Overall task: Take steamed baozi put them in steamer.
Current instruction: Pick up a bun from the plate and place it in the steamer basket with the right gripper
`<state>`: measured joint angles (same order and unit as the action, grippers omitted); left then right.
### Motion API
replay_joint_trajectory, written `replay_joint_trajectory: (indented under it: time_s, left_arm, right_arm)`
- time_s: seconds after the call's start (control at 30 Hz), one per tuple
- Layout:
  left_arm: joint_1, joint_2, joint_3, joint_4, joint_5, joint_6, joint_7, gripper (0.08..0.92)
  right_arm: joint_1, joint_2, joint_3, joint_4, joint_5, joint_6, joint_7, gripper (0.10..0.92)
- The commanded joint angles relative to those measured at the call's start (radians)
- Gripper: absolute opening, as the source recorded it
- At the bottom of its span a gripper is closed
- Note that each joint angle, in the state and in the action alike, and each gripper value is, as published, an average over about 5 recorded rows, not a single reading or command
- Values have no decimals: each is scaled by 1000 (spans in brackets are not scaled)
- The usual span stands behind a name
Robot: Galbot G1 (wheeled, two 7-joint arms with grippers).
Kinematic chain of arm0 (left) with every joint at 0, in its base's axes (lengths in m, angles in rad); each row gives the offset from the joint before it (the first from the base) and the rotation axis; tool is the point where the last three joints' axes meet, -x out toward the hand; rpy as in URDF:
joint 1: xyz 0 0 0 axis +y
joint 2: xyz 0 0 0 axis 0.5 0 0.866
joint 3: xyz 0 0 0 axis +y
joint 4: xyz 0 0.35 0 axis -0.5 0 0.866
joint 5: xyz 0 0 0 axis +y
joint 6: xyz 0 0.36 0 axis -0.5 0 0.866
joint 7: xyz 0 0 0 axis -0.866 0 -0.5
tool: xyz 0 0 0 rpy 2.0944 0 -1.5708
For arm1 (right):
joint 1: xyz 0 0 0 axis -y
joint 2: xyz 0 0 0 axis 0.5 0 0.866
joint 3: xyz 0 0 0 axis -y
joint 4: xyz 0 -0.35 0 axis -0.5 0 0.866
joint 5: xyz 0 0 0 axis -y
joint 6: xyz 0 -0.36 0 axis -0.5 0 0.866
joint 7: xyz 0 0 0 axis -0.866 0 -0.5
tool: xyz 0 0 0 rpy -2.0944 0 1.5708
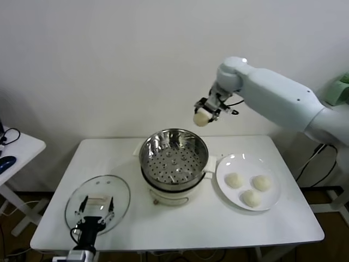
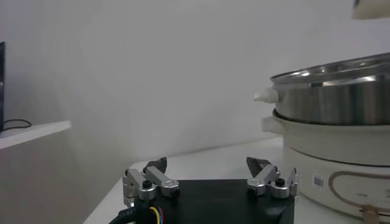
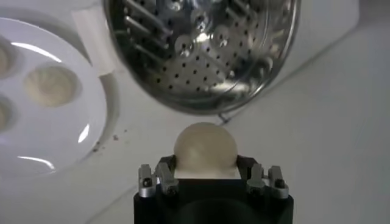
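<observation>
A steamed baozi [image 1: 201, 118] hangs in the right claw [image 1: 204, 114], which is clamped around it high in the air behind the steamer [image 1: 174, 155], whose perforated steel basket holds nothing. Three more baozi [image 1: 250, 189] sit on the white plate [image 1: 271, 203] just right of the steamer on the table [image 1: 218, 229]. The left claw [image 1: 96, 209], fingers spread and holding nothing, rests low over the glass lid [image 1: 117, 188], part of which it hides.

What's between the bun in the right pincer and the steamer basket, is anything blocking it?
Nothing visible. The right pincer holds the baozi above the steamer, whose basket is open and empty; the glass lid lies aside on the table.
</observation>
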<state>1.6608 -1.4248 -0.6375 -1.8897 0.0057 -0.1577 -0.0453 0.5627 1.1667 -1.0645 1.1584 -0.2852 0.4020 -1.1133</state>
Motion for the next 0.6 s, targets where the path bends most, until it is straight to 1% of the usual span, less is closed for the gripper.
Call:
replay_joint_trajectory:
  time_s: [0.03,0.17,0.47,0.6]
  left_arm:
    - [4,0,-1,-1,8,-1,0,823]
    - [7,1,-5,-1,7,-4,-1,823]
    - [8,-10,-6,-10,11,0,4,823]
    - [10,-12,-7,-8,12,0,9,823]
  right_arm:
    - [22,69,-34,130,-34,39,0,662]
    - [-32,101,-41,84,-104,69,11,662]
    - [-153,141,-16,-37,-324,155,40,667]
    - [-192,155,-4,-77,-380,164,50,673]
